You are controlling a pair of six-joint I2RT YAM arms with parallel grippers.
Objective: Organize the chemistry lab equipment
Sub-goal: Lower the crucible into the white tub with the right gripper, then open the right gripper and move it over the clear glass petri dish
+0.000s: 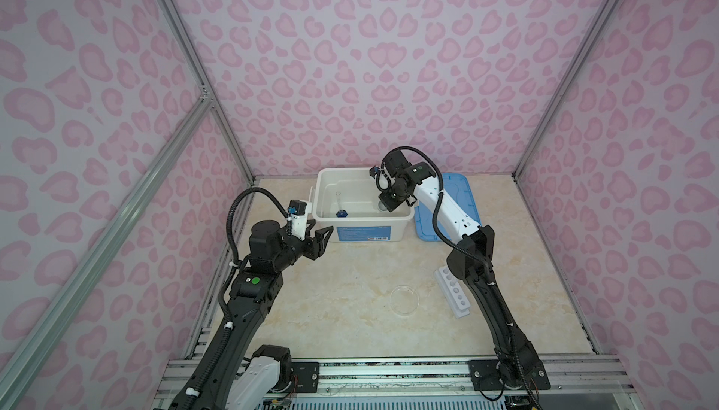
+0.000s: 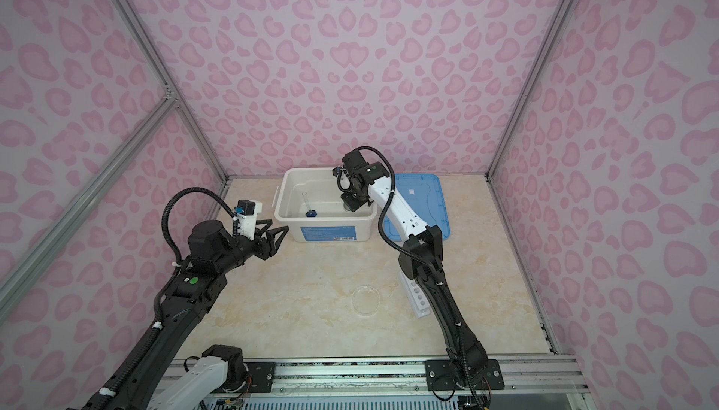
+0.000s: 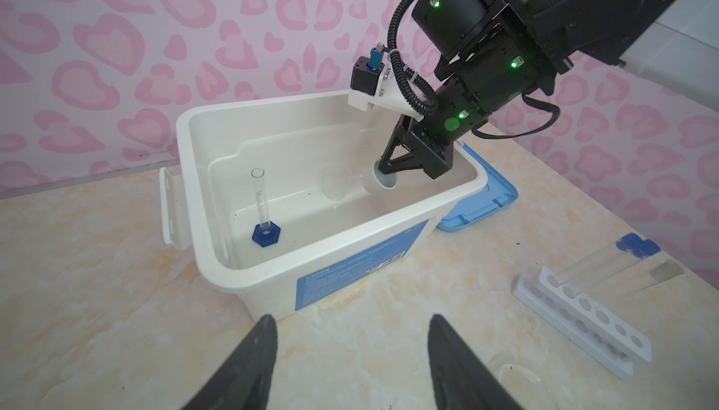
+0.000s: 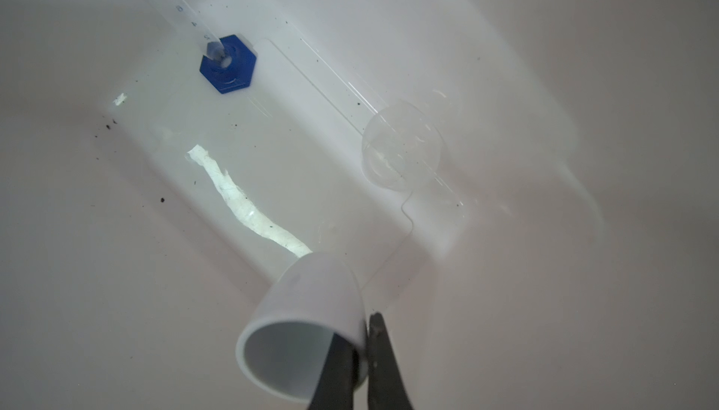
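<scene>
top views: left gripper (image 1: 323,229) hangs over the table (image 1: 350,310) just beside the front left corner of the white bin (image 1: 400,229), jaws partly apart, nothing between them. right gripper (image 1: 389,204) reaches down into the bin on its right side. blue-based cylinder (image 1: 342,213) stands upright inside the bin, left part. blue lid (image 1: 467,202) lies flat on the table, right of the bin. round dish (image 1: 404,300) and six-hole rack (image 1: 453,291) sit on the table near the front, apart from each other; the right arm hides part of the rack.

left wrist view: left gripper (image 3: 350,316) fingers spread, empty. right gripper (image 3: 385,169) grips the tiny white cup (image 3: 375,184) by its rim, cup tilted, inside the bin. a clear vessel (image 3: 336,182) sits just beside it. test tubes (image 3: 595,262) lean out of the rack's end holes.

right wrist view: right gripper (image 4: 362,365) closed tight on the cup's (image 4: 311,310) wall, one finger inside, one outside. whether the cup touches the bin floor (image 4: 116,233): cannot tell.
</scene>
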